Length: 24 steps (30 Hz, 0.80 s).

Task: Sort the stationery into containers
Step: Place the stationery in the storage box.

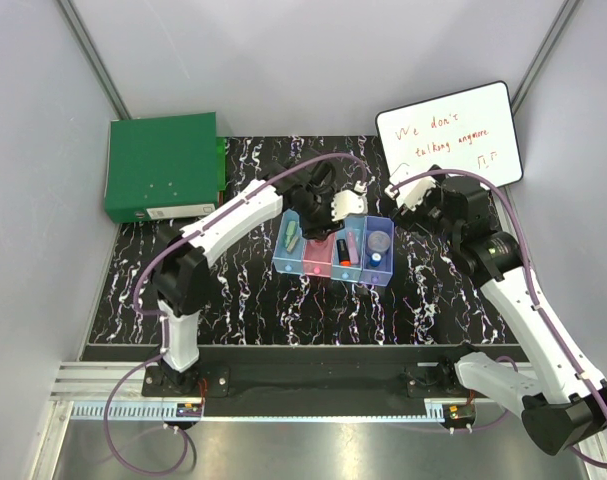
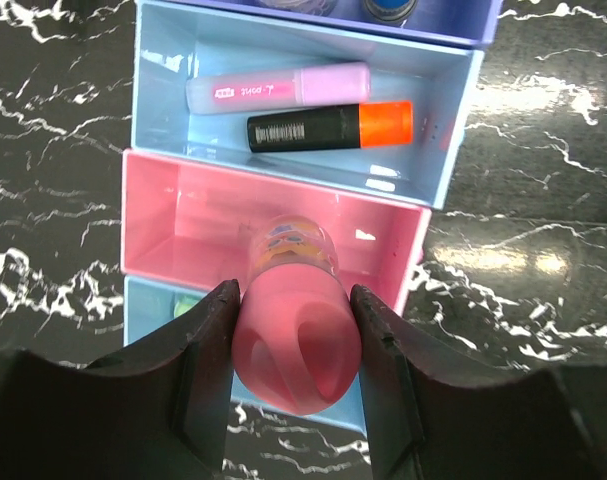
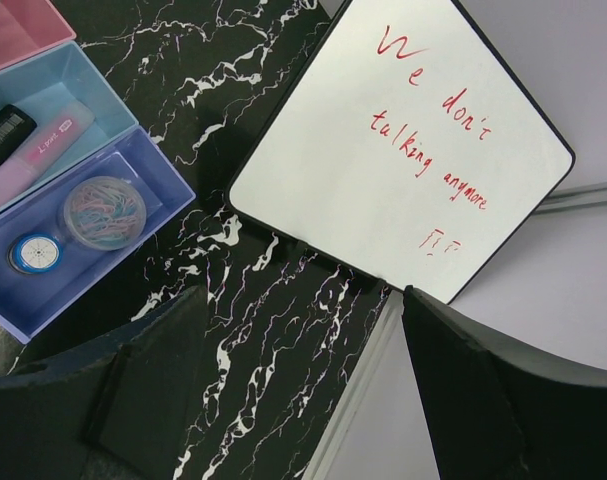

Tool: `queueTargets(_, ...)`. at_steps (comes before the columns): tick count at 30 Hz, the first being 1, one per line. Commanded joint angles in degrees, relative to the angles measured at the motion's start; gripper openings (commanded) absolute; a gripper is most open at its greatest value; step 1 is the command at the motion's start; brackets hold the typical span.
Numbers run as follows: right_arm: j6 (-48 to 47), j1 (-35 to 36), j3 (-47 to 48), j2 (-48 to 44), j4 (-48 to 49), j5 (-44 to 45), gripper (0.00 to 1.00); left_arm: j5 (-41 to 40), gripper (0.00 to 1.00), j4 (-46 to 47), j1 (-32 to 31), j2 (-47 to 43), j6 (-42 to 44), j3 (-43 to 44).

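Note:
The containers are four joined bins in a row on the black marbled table. My left gripper is shut on the pink-capped tube, holding it cap-up over the pink bin. In the top view the left gripper hangs over that bin. The light blue bin beside it holds a pink marker and an orange marker. The purple bin holds a round disc and a small blue piece. A green stick lies in the leftmost bin. My right gripper is open and empty, right of the bins.
A white writing board with red handwriting leans at the back right, close to the right gripper. A large flat green box sits at the back left. Grey walls close in the table on three sides.

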Motion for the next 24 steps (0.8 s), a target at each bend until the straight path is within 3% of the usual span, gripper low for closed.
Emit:
queueTargets(1, 1.4, 0.4, 0.2, -0.9, 3.0, 1.3, 0.86, 3.2, 0.00, 4.1, 0.7, 2.2, 2.0, 2.4)
queueTargets(11, 2.7, 0.4, -0.7, -1.0, 4.1, 0.6, 0.86, 5.0, 0.03, 5.9, 2.1, 6.0, 3.8, 4.0)
queueTargets(15, 3.0, 0.4, -1.2, -1.4, 4.1, 0.8, 0.86, 5.1, 0.25, 6.4, 2.9, 7.0, 3.9, 5.1)
queueTargets(22, 2.9, 0.4, -1.3, -1.5, 4.2, 0.9, 0.86, 4.7, 0.46, 6.6, 3.3, 6.7, 3.7, 5.5)
queueTargets(24, 2.8, 0.5, -1.4, -1.4, 4.3, 0.9, 0.86, 4.6, 0.47, 6.7, 3.4, 6.5, 3.7, 5.2)
